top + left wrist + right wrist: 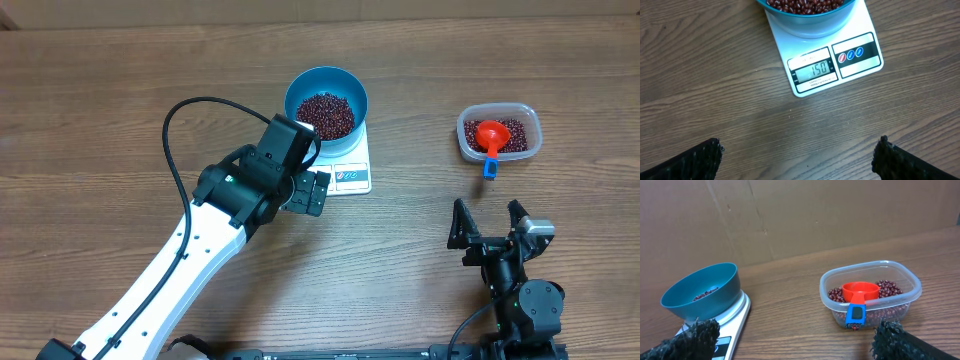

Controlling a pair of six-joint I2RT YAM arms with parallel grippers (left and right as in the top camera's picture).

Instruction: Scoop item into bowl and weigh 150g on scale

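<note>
The blue bowl [326, 92] stands on the white scale [352, 176] and holds a heap of dark red beans [325, 115]. In the left wrist view the bowl [812, 22] sits over the scale [860, 65], whose display reads 150. My left gripper [308, 192] hangs open just left of the scale's front edge, nothing between its fingers [700, 160]. My right gripper [488, 225] stands open near the front right, empty, facing the clear tub with the red scoop.
A clear plastic tub [527, 140] at the right holds more beans [887, 287] and a red scoop [491, 133] with a blue-tipped handle. A cardboard wall [815, 215] closes the back. The left arm's black cable [175, 140] loops over the table.
</note>
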